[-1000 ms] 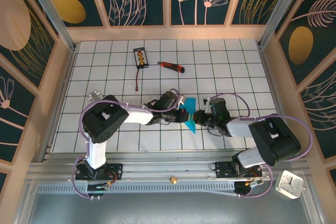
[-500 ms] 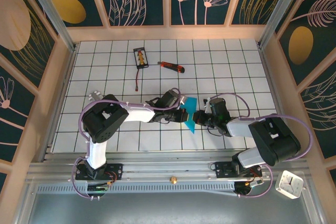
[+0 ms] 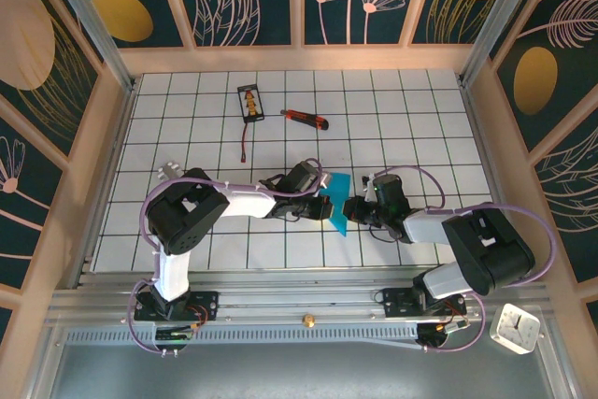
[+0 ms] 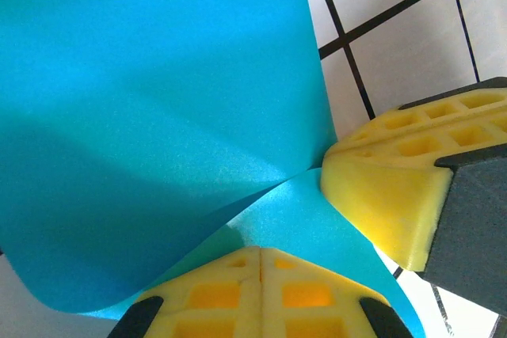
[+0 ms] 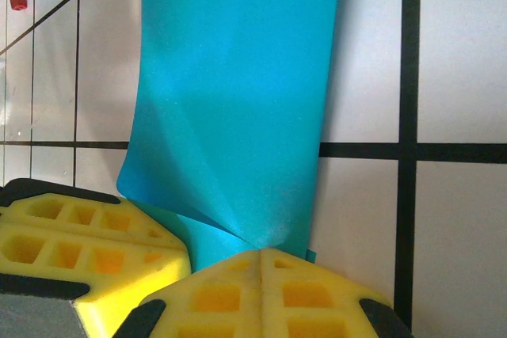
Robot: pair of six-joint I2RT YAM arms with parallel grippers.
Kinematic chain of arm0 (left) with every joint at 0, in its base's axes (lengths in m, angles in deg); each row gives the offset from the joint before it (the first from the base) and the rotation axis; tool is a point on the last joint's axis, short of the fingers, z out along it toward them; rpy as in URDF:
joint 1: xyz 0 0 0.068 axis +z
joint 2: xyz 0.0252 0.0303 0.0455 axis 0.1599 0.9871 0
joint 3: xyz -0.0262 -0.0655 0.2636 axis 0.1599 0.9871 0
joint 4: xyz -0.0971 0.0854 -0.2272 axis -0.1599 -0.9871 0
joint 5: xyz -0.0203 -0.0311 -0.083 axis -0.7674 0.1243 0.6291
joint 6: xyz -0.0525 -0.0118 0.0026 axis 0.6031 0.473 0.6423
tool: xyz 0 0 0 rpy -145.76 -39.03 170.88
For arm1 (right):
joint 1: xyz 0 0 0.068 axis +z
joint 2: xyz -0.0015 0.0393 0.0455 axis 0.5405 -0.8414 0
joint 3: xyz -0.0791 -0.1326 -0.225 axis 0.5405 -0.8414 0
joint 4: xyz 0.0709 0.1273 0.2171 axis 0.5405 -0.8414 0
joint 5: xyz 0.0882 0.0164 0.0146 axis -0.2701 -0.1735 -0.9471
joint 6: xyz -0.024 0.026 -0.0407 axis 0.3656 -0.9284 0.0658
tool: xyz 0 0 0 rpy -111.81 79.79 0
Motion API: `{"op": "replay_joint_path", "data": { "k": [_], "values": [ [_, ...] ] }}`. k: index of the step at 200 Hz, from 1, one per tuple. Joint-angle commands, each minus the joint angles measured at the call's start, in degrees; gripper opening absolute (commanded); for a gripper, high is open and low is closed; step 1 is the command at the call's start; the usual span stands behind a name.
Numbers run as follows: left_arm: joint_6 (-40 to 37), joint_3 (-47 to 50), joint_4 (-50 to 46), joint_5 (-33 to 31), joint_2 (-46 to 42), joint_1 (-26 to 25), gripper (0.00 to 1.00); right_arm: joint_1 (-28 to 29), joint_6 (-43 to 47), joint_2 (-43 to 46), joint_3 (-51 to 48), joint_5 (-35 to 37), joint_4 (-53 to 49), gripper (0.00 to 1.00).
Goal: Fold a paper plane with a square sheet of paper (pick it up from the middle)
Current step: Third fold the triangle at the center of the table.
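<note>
The blue sheet of paper [image 3: 338, 203] sat well on the near side of the knife [image 3: 306, 119], toward the arm bases and a little to the right of it, held between the two arms rather than lying flat on the gridded table [image 3: 187, 128]. The left gripper [image 3: 322, 205] reached in from the side of the paper that was left of the knife's line, and the right gripper [image 3: 353, 207] met it from the opposite side, so the two tips were almost touching. In each wrist view the yellow fingers were pressed fully together, with the paper's edge running into the seam between them, so each pair appeared to be pinching the sheet. The paper bowed away from the pinches in a smooth curve, with one soft ridge fanning out from the point where the tips met. This looked like a bend rather than a sharp crease. Holding it at two neighbouring spots probably served to steady the sheet and control where it would bend, since a single pinch would let thin paper swivel and droop. The knife and the small black card [image 3: 250, 103] just beside it lay well clear of the work, seemingly unused. No nose or centre crease of a plane could be made out yet, so the folding seemed to be at an early stage.
</note>
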Motion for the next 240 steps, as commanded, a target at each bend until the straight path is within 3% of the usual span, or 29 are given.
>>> {"op": "replay_joint_path", "data": {
  "k": [1,31,68,100,159,240],
  "values": [
    [-1.5,0.1,-3.6,-1.9,1.9,0.3,0.00,0.2,0.6,-3.2,-0.1,2.9,-6.2,0.00],
    [-1.5,0.2,-4.1,-2.7,2.2,0.3,0.00,0.2,1.1,-1.8,0.7,2.3,-6.5,0.00],
    [-1.0,1.1,-3.8,-3.8,3.0,0.3,0.00,0.2,3.2,5.2,3.4,4.6,-11.6,0.22],
    [-0.3,1.6,-2.9,-3.5,3.4,0.3,0.00,0.4,4.3,12.2,3.5,6.5,-16.8,0.28],
    [-0.6,1.2,-2.8,-3.6,3.3,0.3,0.00,9.4,1.6,20.0,-2.3,2.2,-12.6,0.04],
    [-0.9,0.3,-3.2,-3.7,3.3,0.3,0.00,10.7,4.2,10.0,1.6,2.4,-10.7,0.00]
  ]
}}
